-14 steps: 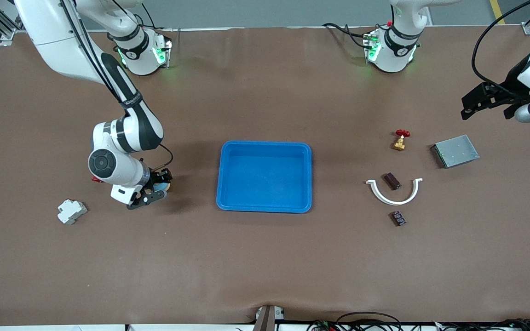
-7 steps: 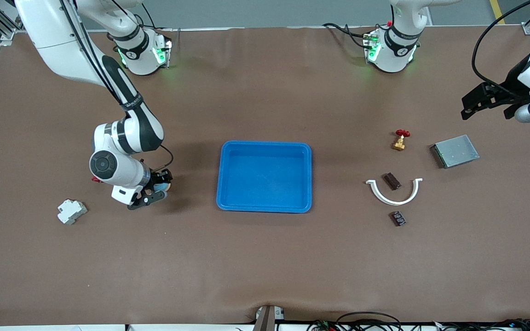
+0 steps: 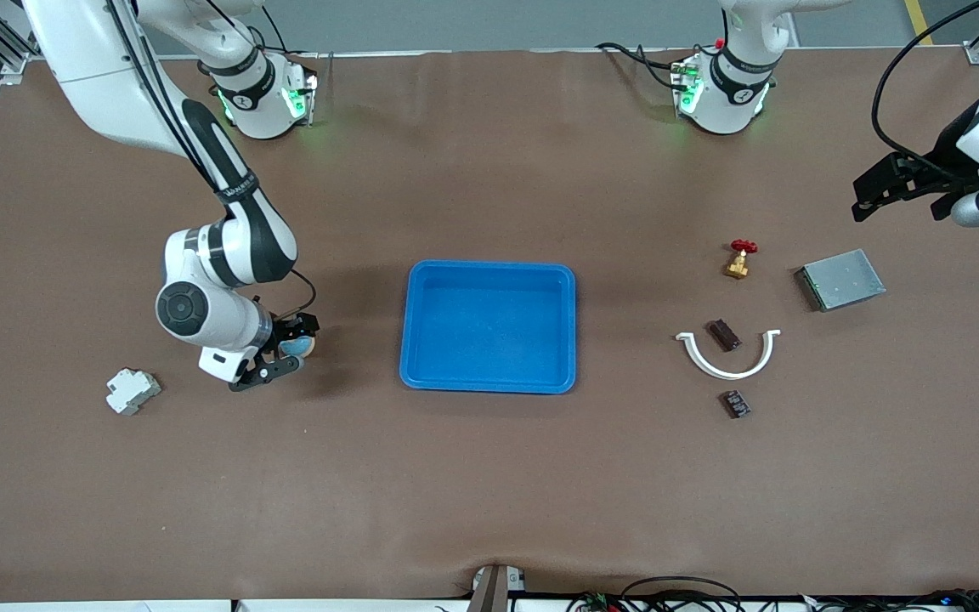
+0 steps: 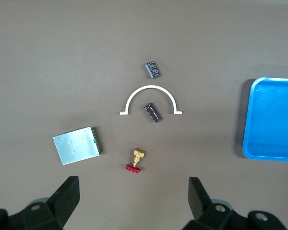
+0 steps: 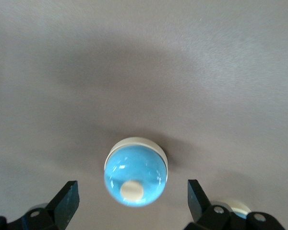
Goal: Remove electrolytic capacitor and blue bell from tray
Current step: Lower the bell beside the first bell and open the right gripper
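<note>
The bell point(image 3: 297, 345), a blue dome with a white button point(image 5: 132, 189) on a white base, stands on the table toward the right arm's end. My right gripper point(image 3: 285, 348) point(image 5: 133, 192) is low over it, open, one finger on each side and neither touching. Two small dark capacitor-like cylinders lie toward the left arm's end: one point(image 3: 724, 334) point(image 4: 153, 112) inside a white arc, the other point(image 3: 736, 404) point(image 4: 152, 69) nearer the front camera. My left gripper point(image 3: 891, 192) point(image 4: 133, 182) hangs open and empty, high over that end of the table, waiting.
A blue tray point(image 3: 489, 387) point(image 4: 271, 155) sits mid-table. Around the capacitors lie a white arc point(image 3: 727, 369), a brass valve with a red handle point(image 3: 739, 259) and a grey metal box point(image 3: 841, 279). A white breaker block point(image 3: 132, 390) lies beside the right arm.
My right gripper's fingers have spread from partly to fully open around the bell, and the hand has shifted slightly. The left arm has not moved.
</note>
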You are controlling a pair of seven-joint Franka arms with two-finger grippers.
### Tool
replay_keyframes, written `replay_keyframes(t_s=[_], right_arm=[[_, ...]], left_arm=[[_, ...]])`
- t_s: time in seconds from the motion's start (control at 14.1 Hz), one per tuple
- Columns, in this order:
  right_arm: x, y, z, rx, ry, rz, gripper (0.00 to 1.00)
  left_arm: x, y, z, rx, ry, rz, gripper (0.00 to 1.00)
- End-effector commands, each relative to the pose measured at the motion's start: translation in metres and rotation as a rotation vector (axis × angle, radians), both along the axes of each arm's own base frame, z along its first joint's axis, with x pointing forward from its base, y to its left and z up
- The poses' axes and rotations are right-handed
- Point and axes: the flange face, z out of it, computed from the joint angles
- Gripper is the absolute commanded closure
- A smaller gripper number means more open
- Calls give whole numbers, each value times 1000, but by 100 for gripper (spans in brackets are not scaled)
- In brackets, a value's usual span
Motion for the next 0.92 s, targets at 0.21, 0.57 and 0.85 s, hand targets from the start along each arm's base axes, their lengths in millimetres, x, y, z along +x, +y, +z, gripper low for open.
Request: replay_keyframes(t_s=[0.21, 0.57, 0.85], right_arm=[[-13, 32, 79, -56, 25, -150, 0], [-14, 41, 164, -96, 89, -188, 0], [-10, 37, 269, -132, 147, -231, 0]], left_arm=[[1, 2, 5, 19, 5, -16, 0], [1, 1, 5, 21, 5, -17, 0], [1, 1, 5, 21, 5, -15, 0]])
